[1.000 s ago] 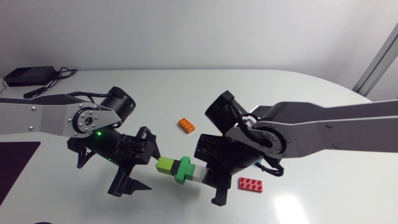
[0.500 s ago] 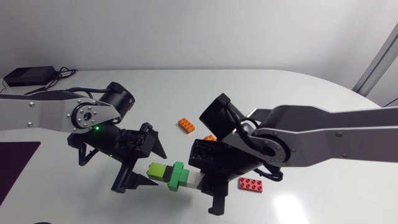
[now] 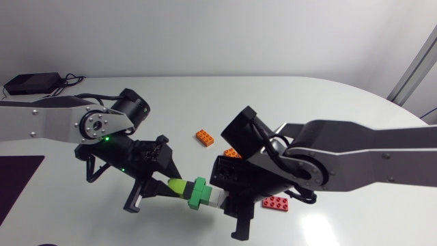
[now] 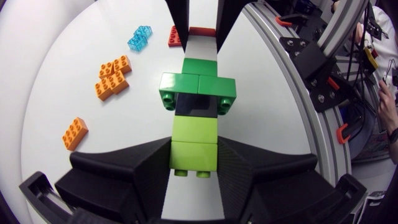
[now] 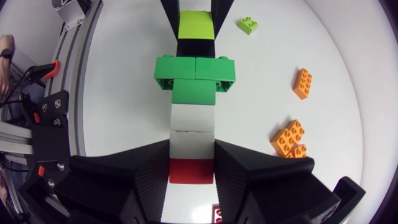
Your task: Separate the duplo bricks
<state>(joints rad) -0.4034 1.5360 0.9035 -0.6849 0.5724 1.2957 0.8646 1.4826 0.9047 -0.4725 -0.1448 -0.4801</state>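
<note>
A stack of duplo bricks [image 3: 196, 192] hangs just above the table between my two grippers. From one end it runs lime [image 4: 194, 144], black [image 4: 196, 104], dark green [image 4: 198, 84], white [image 5: 192, 118], then red [image 5: 191, 171]. My left gripper [image 3: 172, 185] is shut on the lime end, and in the left wrist view both fingers [image 4: 140, 163] press against that brick. My right gripper [image 3: 222, 198] is shut on the white and red end, its fingers [image 5: 149, 168] flat against both sides.
An orange brick [image 3: 205, 137] and more orange bricks [image 3: 232, 152] lie behind the grippers. A red flat brick [image 3: 275, 202] lies by the right gripper. A blue brick [image 4: 140, 38] and a small green brick [image 5: 248, 24] lie on the table. A black box [image 3: 31, 83] sits at the back left.
My left gripper was open beside the stack and has shut on the lime end. The right gripper, still holding the stack, has shifted slightly left and toward the front.
</note>
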